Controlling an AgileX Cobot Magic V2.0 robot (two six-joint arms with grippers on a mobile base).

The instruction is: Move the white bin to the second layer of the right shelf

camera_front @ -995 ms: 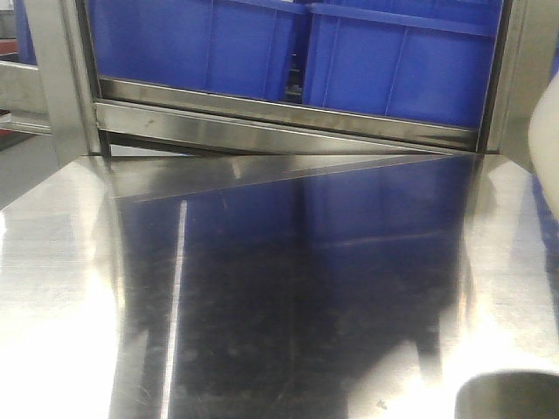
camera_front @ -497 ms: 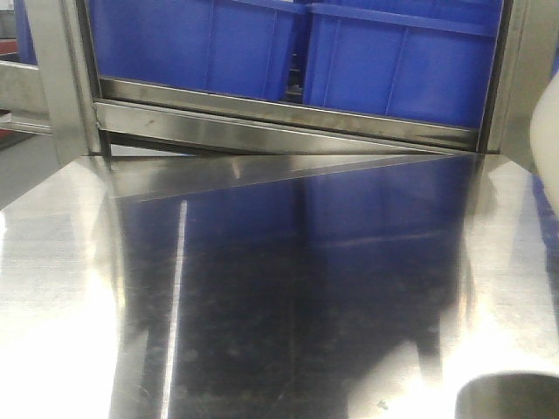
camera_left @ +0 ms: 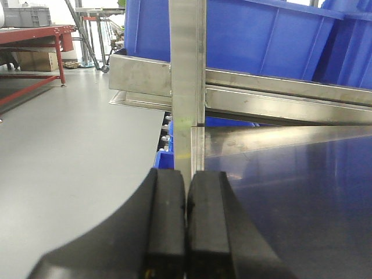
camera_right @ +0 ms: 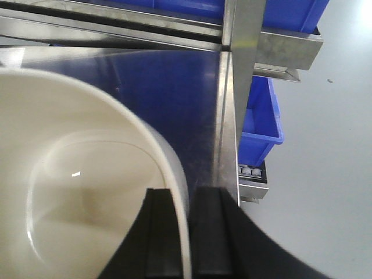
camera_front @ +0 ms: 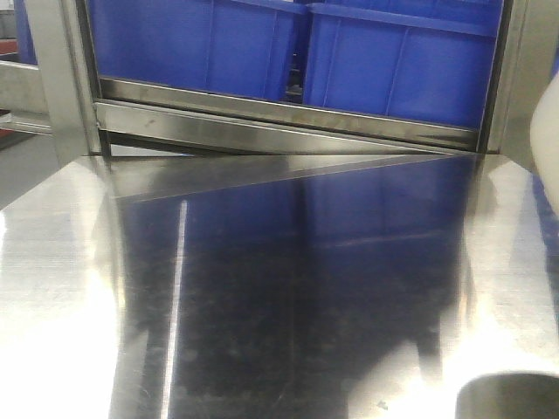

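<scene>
Front view: two blue crates on the far shelf, contents hidden. Steel tabletop in front. A sliver of the white bin shows at the right edge.

Left wrist view: left gripper has its pads pressed together with nothing between them, near the table's left edge.

Right wrist view: the white bin is empty, over the tabletop's right side. Right gripper is clamped on its rim, one finger inside and one outside.

Left gripper — two matte black fingers with blocky, square-edged pads, widening into a broad curved black base. Right gripper — same build: black squared fingers, faint lengthwise ridges, flared dark base.
</scene>
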